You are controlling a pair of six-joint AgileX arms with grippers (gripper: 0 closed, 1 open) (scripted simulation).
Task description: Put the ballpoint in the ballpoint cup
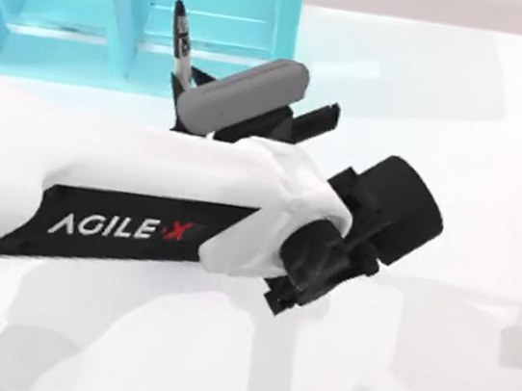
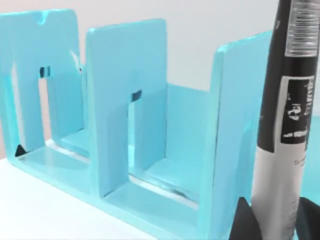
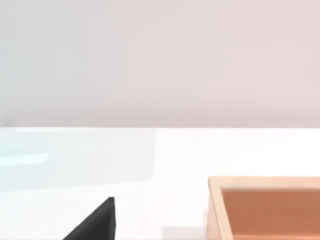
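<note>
In the upper left of the top view the ballpoint [image 1: 180, 38] is clamped upright in the left tool [image 1: 191, 84], close beside the cyan shelf unit [image 1: 64, 3], against which it could be knocked askew

Glossy cyan plastic shelf unit [image 2: 125, 100], upper left of the top view: smooth walls, bright reflections along the compartment floors. Thin black ballpoint [image 2: 287, 120] with a silver-grey lower barrel: smooth, satin sheen, printed white label and barcode on the black section. Left arm's white shell [image 1: 146, 179], centre left of the top view: smooth, semi-gloss plastic look, with a matt black panel. Grey rounded housing [image 1: 241, 95] above it: matt. White table [image 1: 502, 142]: smooth, faintly reflective. Orange-tan open box [image 3: 265, 207], lower right of the right wrist view: matt, wood-like.
</note>
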